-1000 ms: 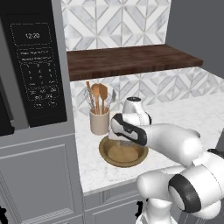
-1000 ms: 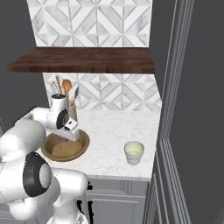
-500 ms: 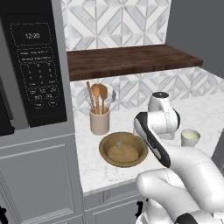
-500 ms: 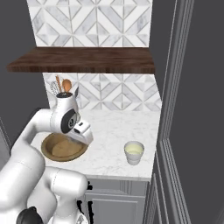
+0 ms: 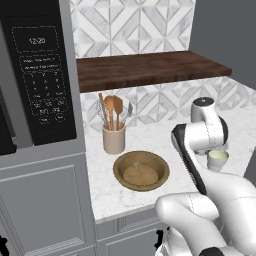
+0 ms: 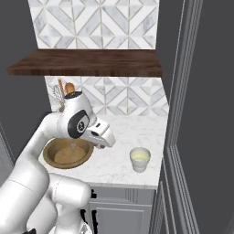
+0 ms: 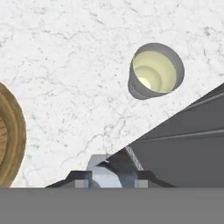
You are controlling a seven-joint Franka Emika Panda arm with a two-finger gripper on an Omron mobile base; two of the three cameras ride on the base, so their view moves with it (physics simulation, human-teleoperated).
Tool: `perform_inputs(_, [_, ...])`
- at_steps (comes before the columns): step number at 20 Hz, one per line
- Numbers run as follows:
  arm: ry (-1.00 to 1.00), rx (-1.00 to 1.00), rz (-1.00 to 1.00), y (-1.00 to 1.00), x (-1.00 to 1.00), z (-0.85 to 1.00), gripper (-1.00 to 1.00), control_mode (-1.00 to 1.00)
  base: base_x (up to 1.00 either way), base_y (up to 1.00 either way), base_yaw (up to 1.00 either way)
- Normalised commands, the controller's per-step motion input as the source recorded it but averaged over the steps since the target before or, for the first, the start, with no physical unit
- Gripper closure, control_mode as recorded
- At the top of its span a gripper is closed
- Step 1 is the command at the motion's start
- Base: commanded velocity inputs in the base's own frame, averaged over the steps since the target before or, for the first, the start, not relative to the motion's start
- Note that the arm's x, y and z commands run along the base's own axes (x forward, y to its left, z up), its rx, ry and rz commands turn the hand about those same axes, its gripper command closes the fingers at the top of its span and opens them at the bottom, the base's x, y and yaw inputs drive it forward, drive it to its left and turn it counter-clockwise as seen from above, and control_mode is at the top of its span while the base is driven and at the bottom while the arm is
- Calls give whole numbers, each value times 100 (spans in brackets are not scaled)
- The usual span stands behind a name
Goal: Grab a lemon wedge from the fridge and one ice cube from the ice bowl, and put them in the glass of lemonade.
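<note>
The gripper [image 7: 107, 178] hangs over the white marble counter [image 7: 70, 74], between the wooden bowl [image 5: 141, 170] and the glass of lemonade [image 7: 154, 75]. In the hand view a small pale block, possibly an ice cube [image 7: 103, 175], sits between the finger tips, so the jaws seem clenched on it, though the view there is poor. The glass stands upright near the counter's right edge, beside the dark fridge [image 6: 201, 114]. A utensil holder [image 5: 114, 138] stands behind the bowl

Kitchen: microwave [image 5: 42, 80], marble counter [image 6: 125, 137].
</note>
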Motion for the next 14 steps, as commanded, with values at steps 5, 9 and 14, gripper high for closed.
perform_inputs(5, [2,-16,3,-69,-17,5,100,-100,0,0,0])
perform_inputs(9, [8,-16,3,-57,-10,0,100,-100,0,0,0])
perform_inputs(14, [9,-15,2,-45,0,0,100,-100,0,0,0])
